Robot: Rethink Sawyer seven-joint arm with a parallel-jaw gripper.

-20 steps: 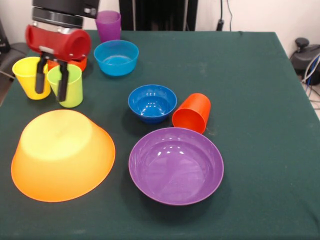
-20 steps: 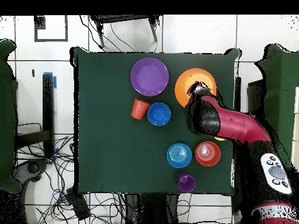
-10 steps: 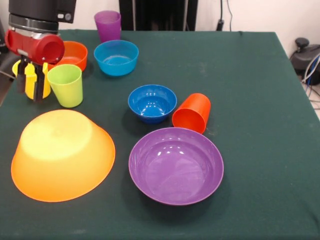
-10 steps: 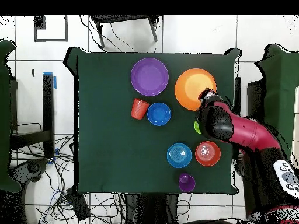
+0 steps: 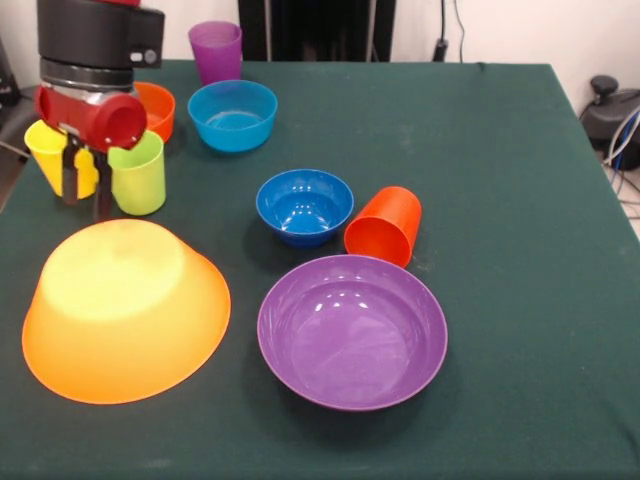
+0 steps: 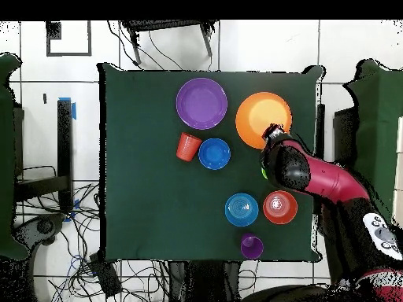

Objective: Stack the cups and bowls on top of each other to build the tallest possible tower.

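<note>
My gripper (image 5: 85, 195) hangs open and empty at the table's left, its black fingers (image 5: 70, 180) between the upright yellow cup (image 5: 42, 148) and the upright lime green cup (image 5: 142, 178). The very large yellow-orange bowl (image 5: 125, 310) lies upside down just in front of it. The wide purple bowl (image 5: 352, 330) sits upright to its right. The orange-red cup (image 5: 385, 225) lies on its side beside the dark blue bowl (image 5: 304, 205). Nothing is stacked. In the overhead view the arm (image 6: 295, 169) covers the gripper and both cups. No lime green bowl shows.
The light blue bowl (image 5: 232, 113), the small orange bowl (image 5: 160, 108) and the purple cup (image 5: 217, 50) stand at the far left of the table. The right third of the green cloth (image 5: 520, 200) holds nothing. Cables lie on the floor around the table.
My gripper moved from over the lime green cup left to the yellow cup, then back a little to the right. It now hangs between the two cups. No object moved.
</note>
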